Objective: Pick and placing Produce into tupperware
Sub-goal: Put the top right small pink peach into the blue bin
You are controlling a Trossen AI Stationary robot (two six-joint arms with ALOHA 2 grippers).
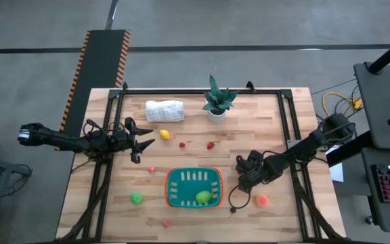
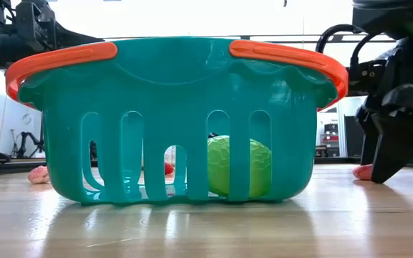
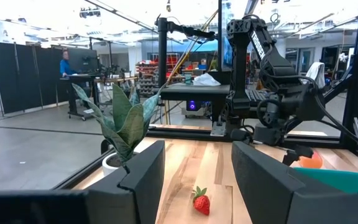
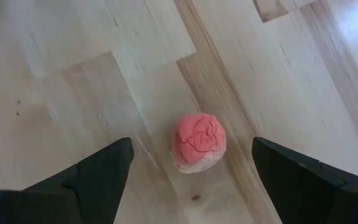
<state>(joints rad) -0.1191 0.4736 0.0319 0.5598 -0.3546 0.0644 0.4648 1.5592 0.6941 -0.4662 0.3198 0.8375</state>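
The left hand [image 1: 143, 145] hangs over the left part of the pale wooden plank counter [image 1: 290, 224], its dark blocky fingers [image 3: 143, 180] partly apart and holding nothing. Its wrist view looks between them at a small red strawberry [image 3: 201, 202] lying on the wood, with the spiky-leaved potted plant [image 3: 122, 127] in its white pot to one side. Just right of this hand lies a smooth yellow lemon-shaped piece [image 1: 164, 134]; a rolled white cloth [image 1: 164, 110] sits farther back. Near the front left rests a round green piece [image 1: 136, 198].

The tupperware [image 1: 172, 194], glossy teal plastic with orange-red rim handles, sits centre-front. The low view shows tall rounded slots in its wall (also visible from above) and a dimpled lime-green fruit [image 2: 239, 165] inside.

The right hand [image 1: 246, 177] stands to the tupperware's right, fingers [image 4: 101, 174] spread wide and empty. Its wrist view shows a crinkled orange-pink ball [image 4: 199, 142] on the wood between them, untouched. The word "TROSSEN" shows on the right arm.
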